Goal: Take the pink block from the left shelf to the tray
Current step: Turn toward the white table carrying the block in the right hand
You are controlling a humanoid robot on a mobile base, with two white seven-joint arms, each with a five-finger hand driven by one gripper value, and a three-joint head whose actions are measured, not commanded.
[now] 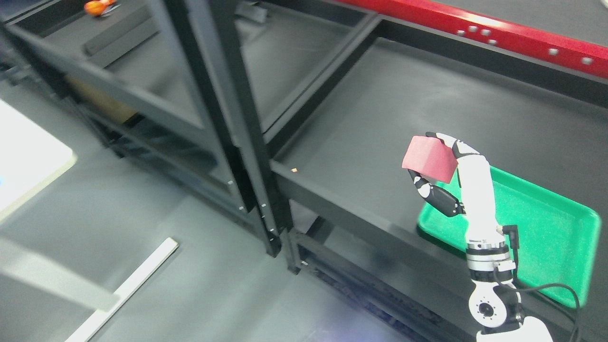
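Observation:
My right hand (430, 164) comes up from the lower right and is shut on the pink block (428, 159), gripping it between thumb and fingers. It holds the block in the air above the dark shelf surface, just left of the green tray (546, 223). The tray lies on the right shelf (380, 118) near its front edge and nothing shows in it. My left arm is not in view.
The left shelf (142, 85) stands behind black uprights (232, 118). An orange object (97, 7) lies on it at the top left. A red beam (498, 28) runs along the back right. A white strip (128, 285) lies on the grey floor.

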